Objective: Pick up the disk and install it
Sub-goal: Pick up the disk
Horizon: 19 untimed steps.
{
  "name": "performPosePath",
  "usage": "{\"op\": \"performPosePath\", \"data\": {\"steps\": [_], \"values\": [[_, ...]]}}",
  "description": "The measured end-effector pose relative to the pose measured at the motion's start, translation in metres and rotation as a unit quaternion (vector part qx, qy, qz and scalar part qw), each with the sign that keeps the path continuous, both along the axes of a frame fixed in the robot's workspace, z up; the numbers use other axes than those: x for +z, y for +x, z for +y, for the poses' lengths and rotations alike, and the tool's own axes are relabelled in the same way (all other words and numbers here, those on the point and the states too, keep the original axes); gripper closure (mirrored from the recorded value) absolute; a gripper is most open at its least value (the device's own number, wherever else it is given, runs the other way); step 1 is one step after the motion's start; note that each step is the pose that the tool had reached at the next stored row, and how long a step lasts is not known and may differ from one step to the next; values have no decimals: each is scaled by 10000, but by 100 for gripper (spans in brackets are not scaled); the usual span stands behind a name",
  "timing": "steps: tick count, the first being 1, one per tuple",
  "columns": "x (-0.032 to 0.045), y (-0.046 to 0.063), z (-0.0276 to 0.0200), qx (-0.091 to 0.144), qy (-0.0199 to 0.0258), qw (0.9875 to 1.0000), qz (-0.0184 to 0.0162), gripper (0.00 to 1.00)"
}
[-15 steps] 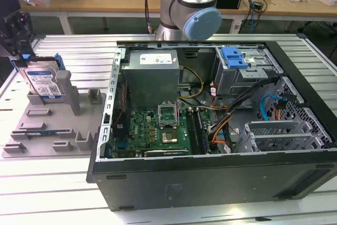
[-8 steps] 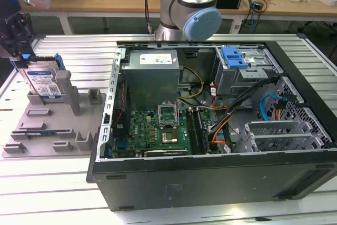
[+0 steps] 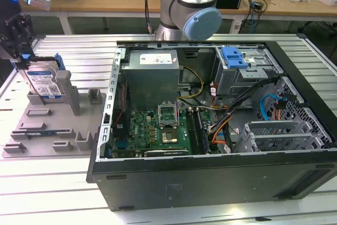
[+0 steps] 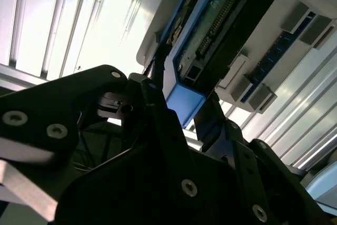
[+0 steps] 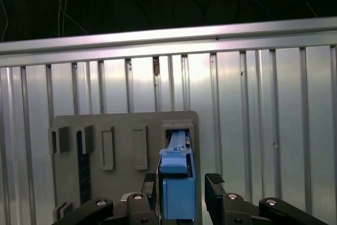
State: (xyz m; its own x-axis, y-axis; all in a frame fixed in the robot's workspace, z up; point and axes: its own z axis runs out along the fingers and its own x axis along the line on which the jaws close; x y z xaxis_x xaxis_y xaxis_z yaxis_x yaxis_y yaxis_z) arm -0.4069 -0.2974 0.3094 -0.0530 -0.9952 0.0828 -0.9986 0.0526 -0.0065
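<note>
The disk [image 3: 45,82], silver with a white-and-blue label and a blue carrier, stands on edge in a slot of the grey holder [image 3: 52,130] at the exterior view's left. My gripper [image 3: 30,59] sits at its top edge. In the first wrist view the disk [image 5: 176,193] lies between my gripper's [image 5: 181,185] two black fingers; one finger [image 5: 215,183] stands a small gap away from it, the other is close against it. The second wrist view shows the disk's underside [image 4: 221,30] with its circuit board, and my gripper [image 4: 184,104] open astride the blue carrier end.
An open computer case [image 3: 210,183] fills the middle and the exterior view's right, with a grey drive cage and its blue handle [image 3: 234,56] at the back. My arm [image 3: 192,9] rises behind the case. The holder [image 5: 121,125] rests on a ribbed aluminium table [image 5: 253,130].
</note>
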Motion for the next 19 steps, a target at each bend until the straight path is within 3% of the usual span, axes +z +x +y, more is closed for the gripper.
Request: {"op": "performPosePath", "data": {"steps": [19], "values": [[-77,-11,0,0,4,10000,0,51]]}}
